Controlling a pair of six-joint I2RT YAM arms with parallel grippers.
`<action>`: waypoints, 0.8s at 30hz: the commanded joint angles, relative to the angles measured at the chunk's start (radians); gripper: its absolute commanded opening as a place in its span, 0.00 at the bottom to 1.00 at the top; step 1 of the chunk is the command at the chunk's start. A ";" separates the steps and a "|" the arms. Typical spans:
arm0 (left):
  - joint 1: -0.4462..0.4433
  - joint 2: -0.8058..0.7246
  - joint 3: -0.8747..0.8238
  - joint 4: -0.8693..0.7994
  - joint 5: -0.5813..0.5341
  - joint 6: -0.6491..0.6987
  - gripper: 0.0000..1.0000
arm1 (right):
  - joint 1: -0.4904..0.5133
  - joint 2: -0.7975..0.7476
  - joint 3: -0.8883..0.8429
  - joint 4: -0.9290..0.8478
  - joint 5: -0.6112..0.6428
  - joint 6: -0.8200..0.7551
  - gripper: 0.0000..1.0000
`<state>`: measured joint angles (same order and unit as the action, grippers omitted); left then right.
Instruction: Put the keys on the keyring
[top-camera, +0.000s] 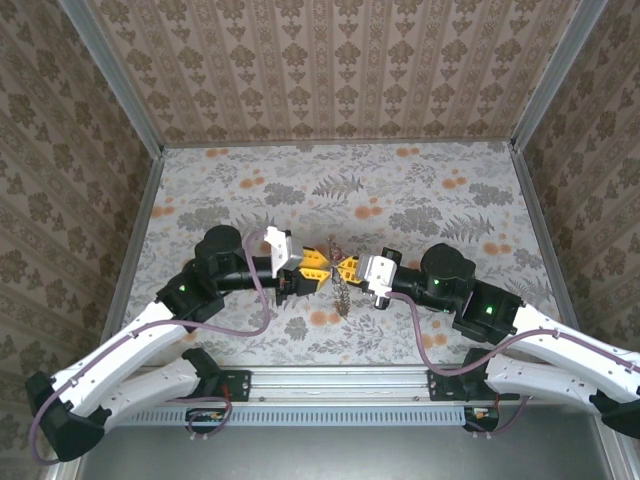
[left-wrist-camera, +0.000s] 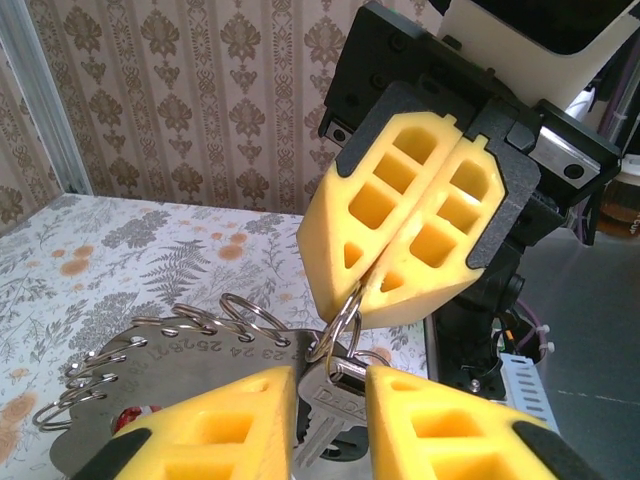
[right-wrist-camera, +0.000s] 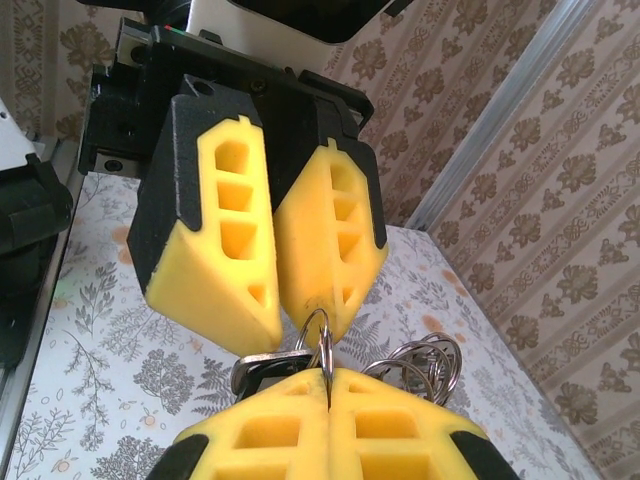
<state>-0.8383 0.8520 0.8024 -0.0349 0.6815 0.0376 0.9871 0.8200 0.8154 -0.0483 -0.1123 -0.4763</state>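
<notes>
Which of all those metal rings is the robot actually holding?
The lone ring above the silver key, pinched in the shut jaws of the right gripper. The other rings hang in a row along the metal plate, untouched.

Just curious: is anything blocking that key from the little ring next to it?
Nothing visible does. The key sits between the left end effector's fingers, right at the ring pinched by the right end effector.
</notes>
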 joint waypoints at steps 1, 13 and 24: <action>-0.007 0.005 0.042 0.039 0.027 0.016 0.24 | 0.010 -0.006 -0.002 0.074 0.023 -0.017 0.00; -0.010 0.008 0.043 0.046 0.019 0.023 0.00 | 0.016 -0.007 -0.006 0.074 0.034 -0.023 0.00; -0.001 -0.009 0.032 0.010 -0.012 0.036 0.00 | 0.018 -0.031 -0.022 0.100 0.035 -0.018 0.00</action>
<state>-0.8391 0.8612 0.8078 -0.0189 0.6716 0.0547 0.9958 0.8150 0.8009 -0.0269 -0.0895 -0.4950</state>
